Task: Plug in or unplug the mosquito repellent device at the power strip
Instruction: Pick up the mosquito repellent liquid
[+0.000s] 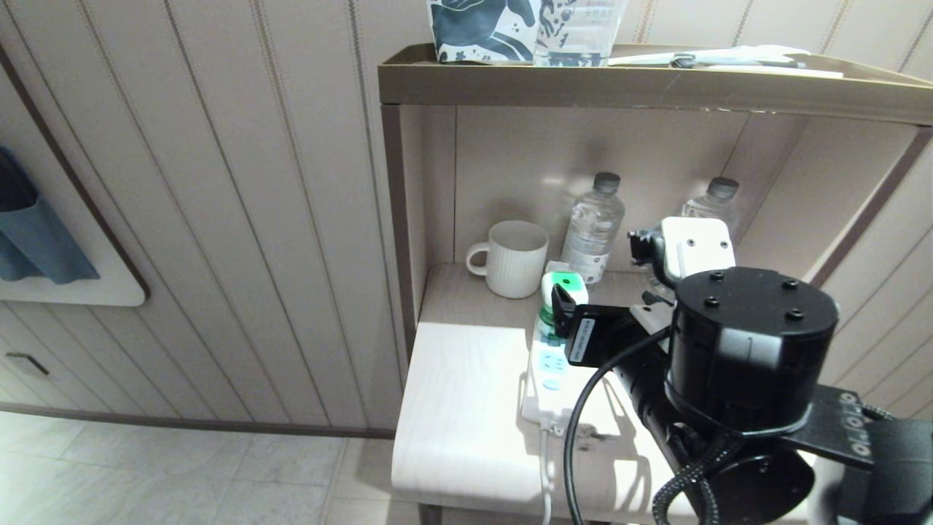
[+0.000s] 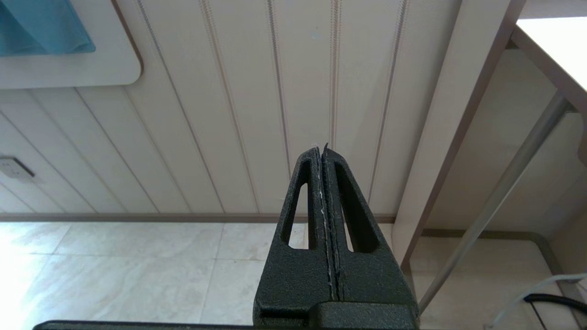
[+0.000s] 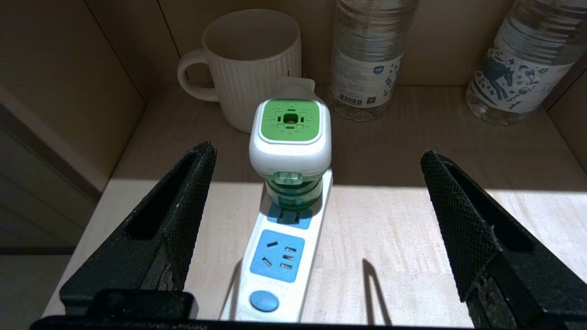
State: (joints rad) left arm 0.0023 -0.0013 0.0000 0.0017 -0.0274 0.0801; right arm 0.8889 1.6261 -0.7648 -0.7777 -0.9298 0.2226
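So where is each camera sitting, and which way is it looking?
Head view: up on the robot's head, looking forward and down at the shelf table; the right arm and right gripper show.
Left wrist view: behind the shut left gripper, facing the panelled wall and the floor.
Right wrist view: behind the open right gripper, facing the mosquito repellent device on the power strip.
Head and right wrist views share the device, strip, mug and water bottles.

One device (image 3: 290, 142), one strip (image 3: 279, 252), one mug (image 3: 250, 64), two bottles (image 3: 367, 55).
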